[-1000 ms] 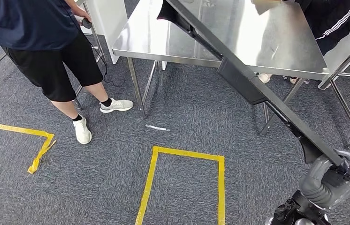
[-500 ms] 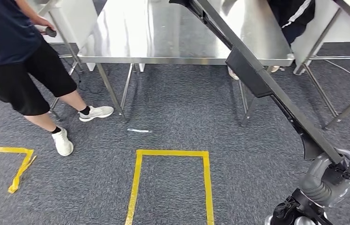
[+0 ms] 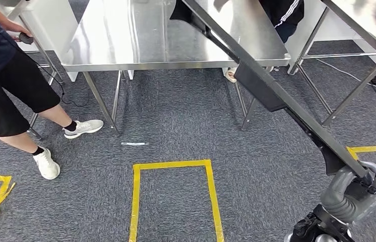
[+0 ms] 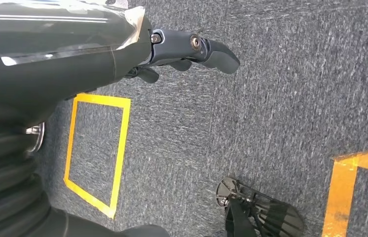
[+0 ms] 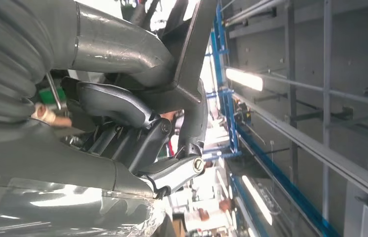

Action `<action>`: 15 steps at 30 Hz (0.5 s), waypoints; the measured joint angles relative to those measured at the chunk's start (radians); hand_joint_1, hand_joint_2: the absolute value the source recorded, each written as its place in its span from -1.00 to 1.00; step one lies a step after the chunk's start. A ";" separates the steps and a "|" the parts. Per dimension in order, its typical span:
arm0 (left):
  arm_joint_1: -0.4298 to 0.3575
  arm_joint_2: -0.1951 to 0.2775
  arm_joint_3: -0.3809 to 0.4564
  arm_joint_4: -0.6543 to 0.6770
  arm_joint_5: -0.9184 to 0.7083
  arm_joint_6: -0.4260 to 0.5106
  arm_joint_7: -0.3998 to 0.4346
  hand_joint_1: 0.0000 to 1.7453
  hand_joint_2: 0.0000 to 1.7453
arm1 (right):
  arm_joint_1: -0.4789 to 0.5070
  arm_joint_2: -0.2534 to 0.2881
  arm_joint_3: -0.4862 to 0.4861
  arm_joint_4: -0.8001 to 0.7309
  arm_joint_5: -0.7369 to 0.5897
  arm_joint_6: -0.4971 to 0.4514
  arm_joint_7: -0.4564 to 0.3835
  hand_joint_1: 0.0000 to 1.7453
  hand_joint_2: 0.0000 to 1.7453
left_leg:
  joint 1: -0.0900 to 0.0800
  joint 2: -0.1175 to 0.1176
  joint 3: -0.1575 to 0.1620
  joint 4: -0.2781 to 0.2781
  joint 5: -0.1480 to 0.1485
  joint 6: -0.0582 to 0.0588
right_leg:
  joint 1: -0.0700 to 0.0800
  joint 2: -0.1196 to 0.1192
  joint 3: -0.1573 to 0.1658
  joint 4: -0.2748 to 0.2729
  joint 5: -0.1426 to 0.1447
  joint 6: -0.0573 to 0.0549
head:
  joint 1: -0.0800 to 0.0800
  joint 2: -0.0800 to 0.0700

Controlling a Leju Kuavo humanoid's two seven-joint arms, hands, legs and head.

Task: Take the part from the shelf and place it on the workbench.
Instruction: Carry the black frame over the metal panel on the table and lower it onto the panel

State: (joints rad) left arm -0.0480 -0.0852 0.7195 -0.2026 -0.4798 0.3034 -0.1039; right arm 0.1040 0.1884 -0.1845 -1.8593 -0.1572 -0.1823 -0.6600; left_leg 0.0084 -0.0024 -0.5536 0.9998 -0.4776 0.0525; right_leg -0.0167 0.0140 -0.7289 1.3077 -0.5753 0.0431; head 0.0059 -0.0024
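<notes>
In the head view the right hand grips the lower end of the long black part, which slants up over the steel workbench; a person stands left. The left wrist view shows the left hand empty above grey carpet, fingers loosely apart. The right wrist view shows fingers wrapped around the part.

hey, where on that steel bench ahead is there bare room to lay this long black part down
The workbench is bare across its near and left stretch, from the front edge back toward the person at its left end. The right side is crowded: the long black part, gripped by the right hand, crosses above it, with another person's dark clothing behind.
</notes>
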 joint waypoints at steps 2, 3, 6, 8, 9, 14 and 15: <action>0.000 -0.001 0.000 0.000 0.000 0.000 0.000 -1.00 1.00 | 0.002 -0.001 0.000 0.000 0.000 0.000 0.000 1.00 1.00 | 0.001 0.008 0.001 0.001 -0.001 -0.002 | -0.006 -0.005 0.036 -0.063 0.031 0.019 | 0.000 0.000; 0.000 -0.002 0.000 0.000 0.000 0.000 0.000 -1.00 1.00 | 0.002 -0.001 0.000 0.000 0.000 0.000 0.000 1.00 1.00 | 0.001 0.011 0.002 0.002 -0.002 -0.004 | -0.009 -0.010 0.079 -0.139 0.058 0.029 | 0.001 0.000; -0.001 -0.002 0.000 0.000 0.000 0.000 0.000 -1.00 1.00 | 0.001 0.000 0.000 0.000 0.000 0.000 0.000 1.00 1.00 | -0.006 0.015 0.001 0.009 -0.009 -0.015 | -0.011 -0.019 0.162 -0.290 0.102 0.026 | -0.002 0.000; -0.001 -0.001 0.000 0.000 0.000 -0.001 0.000 -1.00 1.00 | 0.002 0.000 0.000 0.000 0.000 0.000 0.000 1.00 1.00 | -0.007 0.015 -0.001 0.011 -0.010 -0.010 | -0.010 -0.016 0.164 -0.296 0.107 0.016 | -0.004 0.000; -0.001 -0.001 0.000 0.000 0.000 -0.001 -0.001 -1.00 1.00 | 0.002 0.000 0.000 0.000 0.000 0.000 0.000 1.00 1.00 | -0.007 0.015 -0.001 0.010 -0.009 -0.006 | -0.009 -0.016 0.163 -0.296 0.107 0.015 | -0.005 0.000; -0.001 -0.001 0.000 0.000 0.001 -0.008 -0.009 -1.00 1.00 | 0.002 0.000 -0.001 0.000 0.000 -0.001 0.000 1.00 1.00 | -0.003 0.015 0.001 0.002 -0.003 -0.016 | -0.003 -0.015 0.162 -0.296 0.108 0.008 | -0.005 0.000; -0.001 -0.001 0.000 0.000 0.001 -0.007 -0.010 -1.00 1.00 | 0.003 0.000 -0.001 0.000 0.000 -0.001 0.000 1.00 1.00 | -0.003 0.015 0.001 0.001 -0.002 -0.020 | -0.002 -0.015 0.161 -0.296 0.108 0.006 | -0.005 0.000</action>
State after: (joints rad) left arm -0.0494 -0.0866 0.7199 -0.2026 -0.4791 0.2967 -0.1143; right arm 0.1068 0.1881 -0.1854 -1.8593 -0.1571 -0.1838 -0.6600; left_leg 0.0058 0.0125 -0.5525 1.0012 -0.4796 0.0325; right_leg -0.0188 -0.0012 -0.5676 1.0121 -0.4674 0.0491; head 0.0013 -0.0025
